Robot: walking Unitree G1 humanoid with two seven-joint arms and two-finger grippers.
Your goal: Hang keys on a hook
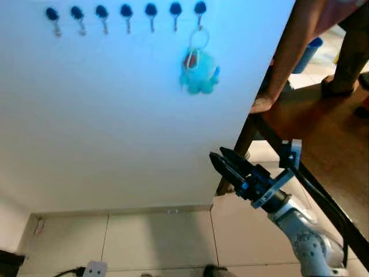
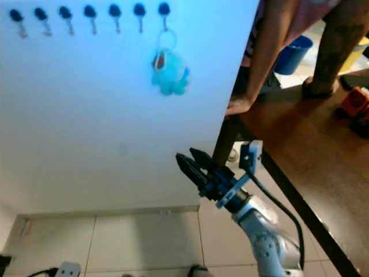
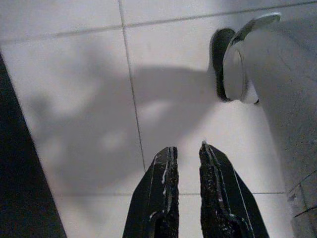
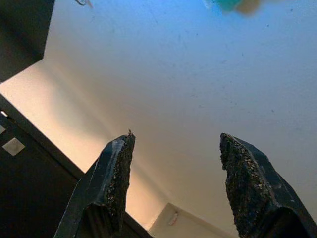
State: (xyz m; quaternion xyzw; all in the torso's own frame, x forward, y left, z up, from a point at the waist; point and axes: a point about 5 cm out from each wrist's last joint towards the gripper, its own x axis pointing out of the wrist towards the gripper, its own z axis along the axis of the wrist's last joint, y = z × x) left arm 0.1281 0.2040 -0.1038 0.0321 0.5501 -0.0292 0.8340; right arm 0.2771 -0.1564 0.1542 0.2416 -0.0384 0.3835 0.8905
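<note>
Hung already by its silver ring on the last dark hook [image 1: 200, 8] of the white wall's row, the turquoise plush keychain [image 1: 199, 71], with the right hand [image 1: 226, 163] below it open and empty, calling, by judgement, only for withdrawal.

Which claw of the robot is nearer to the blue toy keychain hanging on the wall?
The right claw. It is raised below and to the right of the keychain, open, apart from it. The left claw hangs low over the floor tiles, far from it.
</note>
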